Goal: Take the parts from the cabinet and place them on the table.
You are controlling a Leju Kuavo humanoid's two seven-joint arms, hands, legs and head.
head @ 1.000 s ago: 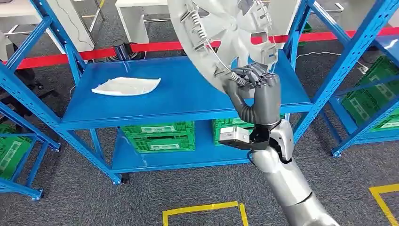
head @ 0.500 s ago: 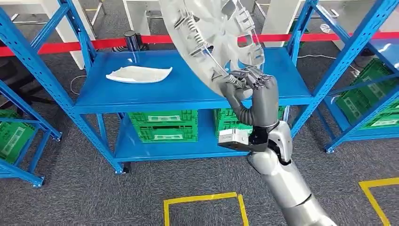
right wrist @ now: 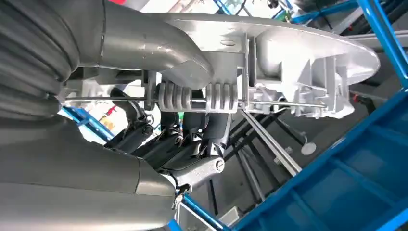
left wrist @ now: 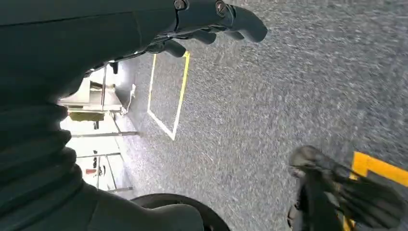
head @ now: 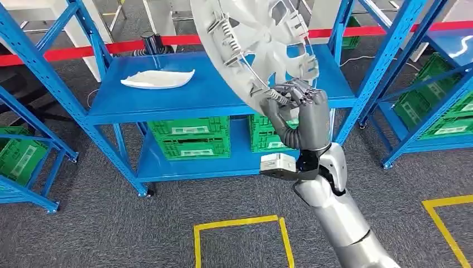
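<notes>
**Hubcap held high in the right hand, above the blue shelf**

Right hand [head: 301, 109] grips the lower rim of a silver wheel cover [head: 251, 44] — fingers curled over the edge and the wire retaining ring, thumb pressed against the other face. The right wrist view confirms it: thumb on the smooth side, dark fingers [right wrist: 192, 144] wrapped at the ribbed clips and the wire.

The cover rises up and away from the hand, tilted, ribbed back face toward the camera; its upper part runs out of the head view. It hangs in the air over the right half of the blue shelf [head: 167, 106], touching nothing there.

A second white part [head: 157, 79] lies flat on the shelf's left half, well apart from the held cover.

Left hand [left wrist: 211, 24] hangs low over grey carpet, fingers loosely curled, nothing in it.

Judgement: the cover is off the cabinet and carried; no bench in sight, so the set-down is not yet done. All the mass sits above the grip — risk of it tipping.
</notes>
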